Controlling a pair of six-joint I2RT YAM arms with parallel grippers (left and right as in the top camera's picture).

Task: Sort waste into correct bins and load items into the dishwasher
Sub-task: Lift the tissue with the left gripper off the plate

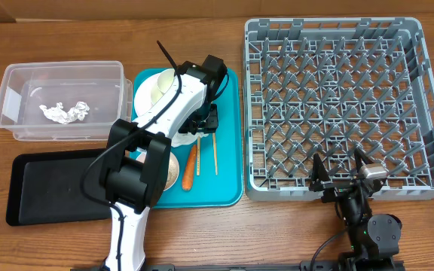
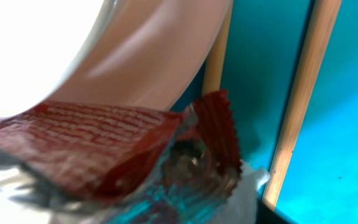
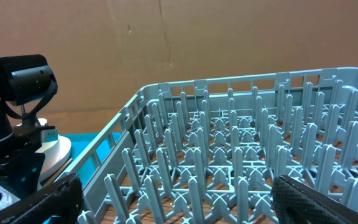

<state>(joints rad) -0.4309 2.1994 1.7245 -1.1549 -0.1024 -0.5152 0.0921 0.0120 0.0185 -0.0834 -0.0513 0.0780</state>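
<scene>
In the left wrist view a small red wrapper with a silvery inside fills the lower half, lying on the teal tray beside a white bowl and two wooden chopsticks. Its fingers are hidden, so the grip is unclear. Overhead, my left gripper hangs low over the teal tray, next to the chopsticks and an orange carrot. My right gripper stands open at the front edge of the grey dish rack, with nothing between its fingers.
A clear tub at the back left holds a crumpled whitish scrap. A shallow black tray lies in front of it. White dishes sit at the teal tray's far end, partly under my left arm.
</scene>
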